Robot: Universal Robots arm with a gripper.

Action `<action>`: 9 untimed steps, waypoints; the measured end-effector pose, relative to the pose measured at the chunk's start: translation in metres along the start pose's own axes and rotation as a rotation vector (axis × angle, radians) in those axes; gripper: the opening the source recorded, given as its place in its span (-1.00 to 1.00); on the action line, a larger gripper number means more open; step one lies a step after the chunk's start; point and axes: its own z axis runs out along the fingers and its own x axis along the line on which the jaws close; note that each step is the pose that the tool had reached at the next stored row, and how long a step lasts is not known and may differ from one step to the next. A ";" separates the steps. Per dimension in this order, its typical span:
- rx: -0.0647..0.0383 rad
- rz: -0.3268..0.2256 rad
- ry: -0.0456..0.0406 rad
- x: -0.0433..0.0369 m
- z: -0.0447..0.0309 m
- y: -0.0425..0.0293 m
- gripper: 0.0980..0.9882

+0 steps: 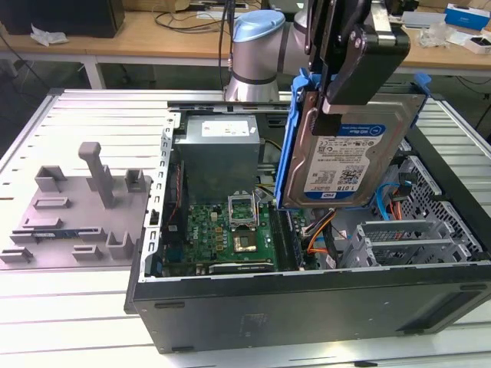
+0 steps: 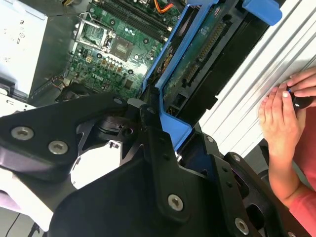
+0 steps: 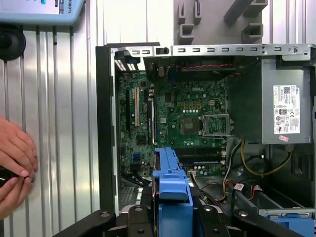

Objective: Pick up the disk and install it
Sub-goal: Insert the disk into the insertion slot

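— Hanging on edge above the open computer case (image 1: 307,303), we see the disk (image 1: 345,161), label facing us.

— And we've got the gripper (image 1: 334,107) clenched on its upper part, toward the exterior view's right, with the motherboard (image 1: 222,230) below and left.

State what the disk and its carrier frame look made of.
The disk looks like metal: dull silver casing, with a glossy paper-like label. Its carrier frame looks like moulded plastic: uniform matte blue, rounded tabs.

Hidden: disk (image 1: 345,165) top (under fingers (image 1: 360,65)).
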 end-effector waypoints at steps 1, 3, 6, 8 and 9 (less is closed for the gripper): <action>0.000 -0.001 0.0000 0.0000 0.0000 -0.0031 -0.39; 0.000 -0.002 -0.0002 0.0001 0.0001 -0.0070 -0.39; 0.000 -0.004 -0.0023 0.0008 0.0001 -0.0111 -0.39; 0.000 -0.005 -0.0053 0.0010 0.0001 -0.0124 -0.39; 0.000 -0.007 -0.0077 0.0012 0.0002 -0.0129 -0.39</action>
